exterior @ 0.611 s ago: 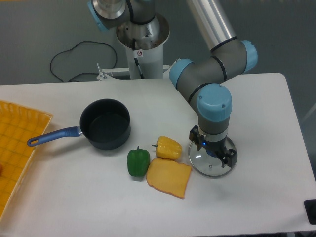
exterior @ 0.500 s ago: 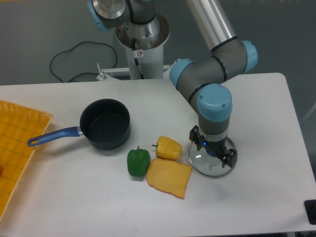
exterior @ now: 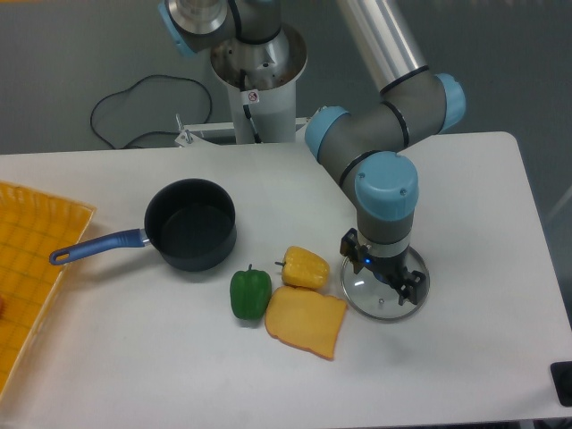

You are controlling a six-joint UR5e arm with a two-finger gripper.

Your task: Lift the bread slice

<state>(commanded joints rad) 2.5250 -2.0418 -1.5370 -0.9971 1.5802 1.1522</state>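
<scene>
Yellow-orange bread slice (exterior: 307,322) lies flat at lower centre, touching the green pepper (exterior: 249,293). Just right, the gripper (exterior: 382,278) hovers over a glass lid (exterior: 384,298); the jaws are wide apart.

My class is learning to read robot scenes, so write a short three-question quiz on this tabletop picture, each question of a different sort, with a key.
1. True or false: the gripper is over the bread slice.
2. Which thing lies nearest the bread slice? A. pot B. yellow pepper C. yellow tray
3. Fill in: the gripper hangs over a glass ____.

Key:
1. False; it is over the glass lid, right of the slice.
2. B
3. lid
</scene>
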